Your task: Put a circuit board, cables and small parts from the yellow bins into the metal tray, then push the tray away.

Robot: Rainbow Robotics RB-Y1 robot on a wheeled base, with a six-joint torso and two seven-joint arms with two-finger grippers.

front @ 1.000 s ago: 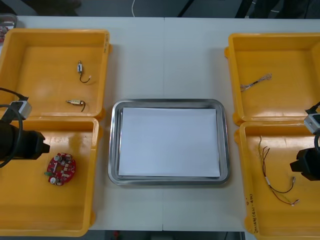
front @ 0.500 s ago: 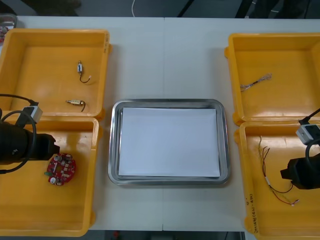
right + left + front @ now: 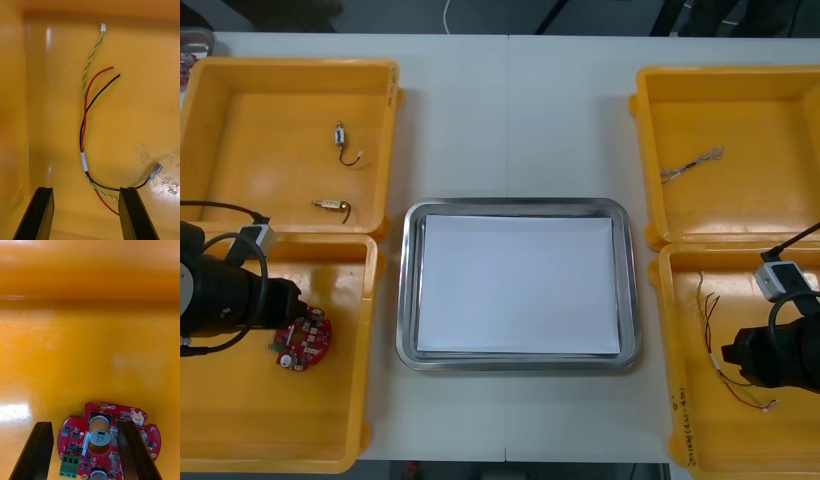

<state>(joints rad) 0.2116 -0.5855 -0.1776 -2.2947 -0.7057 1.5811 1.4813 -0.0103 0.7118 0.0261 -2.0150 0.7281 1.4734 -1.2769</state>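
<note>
Flanking the circuit board [image 3: 108,442] left of the metal tray [image 3: 408,300], the left pincer [image 3: 84,424] is held spread; the right pincer [image 3: 86,189] is spread over cables [image 3: 84,123] right of it.

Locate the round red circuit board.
Front view: the round red circuit board lies in the near yellow bin on the robot's left, under the open left gripper, left of the metal tray.

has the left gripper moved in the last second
Yes. In the front view the left gripper has advanced toward the metal tray across its near yellow bin, now reaching the round red circuit board, which has stayed put.
</note>
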